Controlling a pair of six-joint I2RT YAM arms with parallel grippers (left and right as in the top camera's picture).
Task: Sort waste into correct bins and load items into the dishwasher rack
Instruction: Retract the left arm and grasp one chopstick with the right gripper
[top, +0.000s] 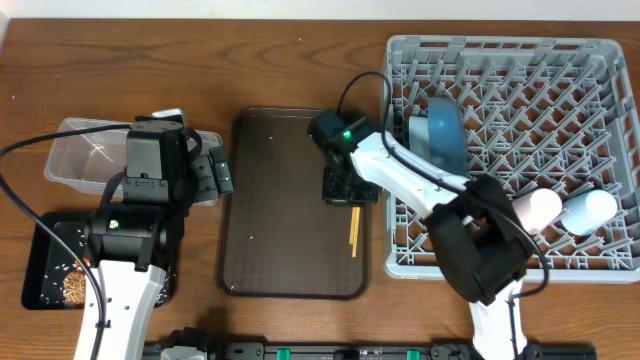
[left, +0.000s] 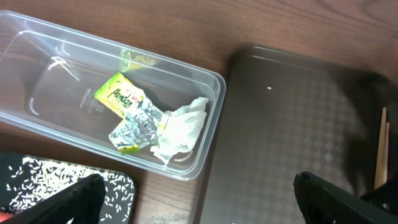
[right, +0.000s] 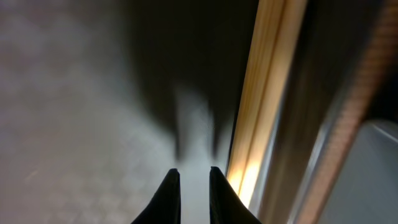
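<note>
On a wooden table (top: 290, 60), the chopsticks (top: 353, 232) lay flat, side by side, on the brown tray (top: 280, 200), close to its right rim and just beside the rack (top: 600, 60). My right gripper (right: 189, 186) was low over the tray, its fingers drawn nearly together on nothing, with the sticks just to their right. My left gripper (left: 199, 183) hung spread wide near the tub (left: 210, 124). The risk, as I judged it, was that closing off to one side would nudge the thin sticks against the rim, roll them apart, or lift only one. Their long axis ran from my side of the table toward the far side, barely tilted.
</note>
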